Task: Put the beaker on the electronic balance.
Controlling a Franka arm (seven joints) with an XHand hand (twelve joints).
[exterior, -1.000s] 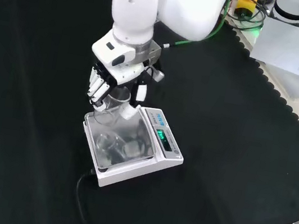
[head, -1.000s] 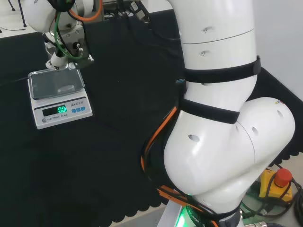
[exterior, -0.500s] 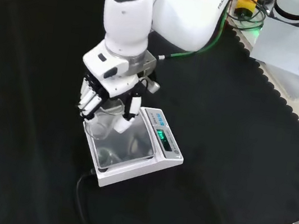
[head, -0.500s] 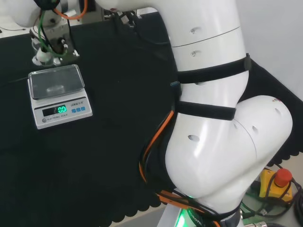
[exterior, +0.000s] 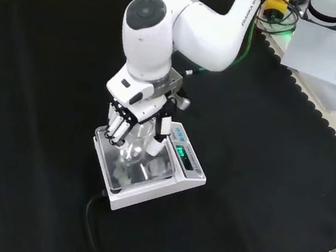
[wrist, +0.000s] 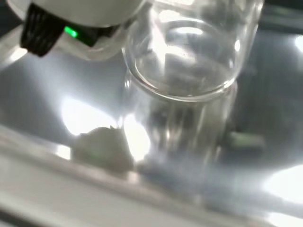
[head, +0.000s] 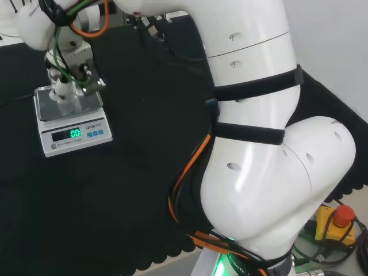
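Observation:
A clear glass beaker (exterior: 138, 147) stands upright over the steel pan of the white electronic balance (exterior: 169, 180), with the hand (exterior: 132, 120) curled round it from above. In the head view the hand (head: 64, 83) and the beaker (head: 68, 101) are over the balance pan (head: 86, 102). Close up in the wrist view, the beaker (wrist: 189, 80) has its base right at the shiny pan (wrist: 42, 99); whether it rests on it I cannot tell. The balance's green display (head: 75, 133) is lit.
A black cable (exterior: 91, 216) leaves the balance toward the front edge of the cloth. Past the scalloped cloth edge at the front view's right lie papers and boxes (exterior: 330, 52). A red stop button (head: 343, 215) sits by the arm's base.
The hand has carried the beaker from above the balance's far edge to over the middle of the pan and lowered it down to the pan.

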